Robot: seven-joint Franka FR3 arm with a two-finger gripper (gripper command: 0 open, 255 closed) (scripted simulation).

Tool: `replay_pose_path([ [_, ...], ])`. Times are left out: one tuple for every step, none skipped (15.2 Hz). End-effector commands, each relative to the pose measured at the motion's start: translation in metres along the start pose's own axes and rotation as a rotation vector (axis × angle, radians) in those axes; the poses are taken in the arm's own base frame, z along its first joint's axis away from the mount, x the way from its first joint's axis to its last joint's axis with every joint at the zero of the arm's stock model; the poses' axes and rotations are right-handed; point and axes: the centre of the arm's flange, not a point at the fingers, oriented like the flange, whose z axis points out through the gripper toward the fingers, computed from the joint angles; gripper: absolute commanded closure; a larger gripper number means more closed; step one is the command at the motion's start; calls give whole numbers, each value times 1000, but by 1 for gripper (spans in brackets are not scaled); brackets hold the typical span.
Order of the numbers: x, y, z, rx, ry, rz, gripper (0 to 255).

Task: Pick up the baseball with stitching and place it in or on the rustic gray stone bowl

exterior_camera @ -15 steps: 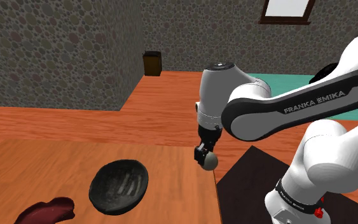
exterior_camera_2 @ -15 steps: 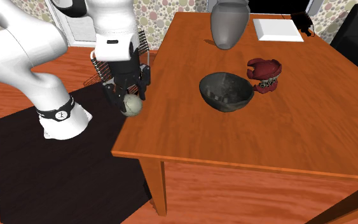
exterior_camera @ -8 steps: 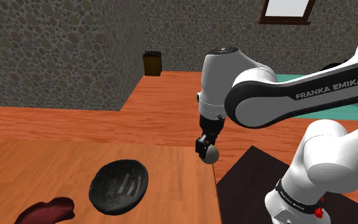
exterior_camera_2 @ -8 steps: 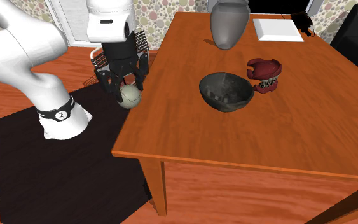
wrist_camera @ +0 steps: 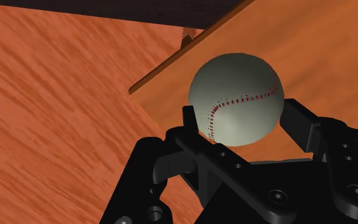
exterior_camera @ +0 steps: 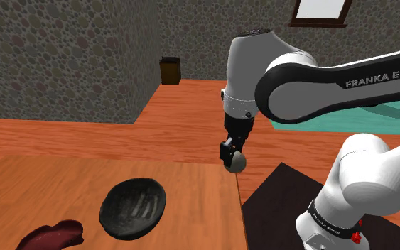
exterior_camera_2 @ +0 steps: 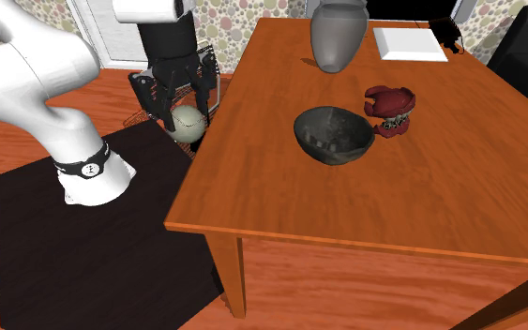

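A black band on the white arm (exterior_camera: 319, 71) carries light capitals reading "FRANKA EMIK", the rest cut off by the shoulder view's right edge. Smaller light lettering rings the collar near the base, too small to read. The arm rises from its base, bends across the shoulder view and turns straight down at a fat rounded wrist, so the black gripper (exterior_camera: 235, 158) hangs roughly vertical. Its two fingers (wrist_camera: 187, 121) are closed partway and clasp the baseball (wrist_camera: 236, 98) on opposite sides. The baseball (exterior_camera_2: 189, 124) is in the air, just beside the table (exterior_camera_2: 346, 206) near its edge and corner, off the tabletop and well apart from the bowl (exterior_camera_2: 332, 150).

The baseball is a smooth, pale grey-white sphere with a curving line of red stitches across it. The bowl (exterior_camera: 113, 195) is dark grey, round and rough-looking, with pale streaks inside, and it sits upright on the table. The table has a glossy orange-brown wood grain, as does the floor. A lumpy dark red thing (exterior_camera_2: 390, 105) lies just beside the bowl. Farther along the table stand a smooth grey vase (exterior_camera_2: 337, 33) and a flat white slab (exterior_camera_2: 409, 42). A black mat (exterior_camera_2: 65, 253) lies under the arm's base. A wire rack (exterior_camera_2: 140, 103) stands on the floor behind the gripper (exterior_camera_2: 185, 117). The walls (exterior_camera: 63, 57) bear a pebble pattern.
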Motion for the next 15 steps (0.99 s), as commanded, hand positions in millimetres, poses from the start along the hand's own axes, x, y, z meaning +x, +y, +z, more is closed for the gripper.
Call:
replay_pose_path([
  [0,-1,-10,0,0,0,255],
  [0,-1,-15,0,0,0,255],
  [0,-1,-20,0,0,0,255],
  [1,0,-25,0,0,0,255],
  [1,0,-31,0,0,0,255],
  [1,0,-33,0,0,0,255],
  [8,-11,-33,0,0,0,255],
  [16,-21,-34,0,0,0,255],
  [24,-32,-34,0,0,0,255],
  [31,-43,-35,0,0,0,255],
  [39,-54,-35,0,0,0,255],
  [47,-64,-36,0,0,0,255],
  [55,-75,-36,0,0,0,255],
  [62,-86,-37,0,0,0,255],
  [70,-96,-37,0,0,0,255],
])
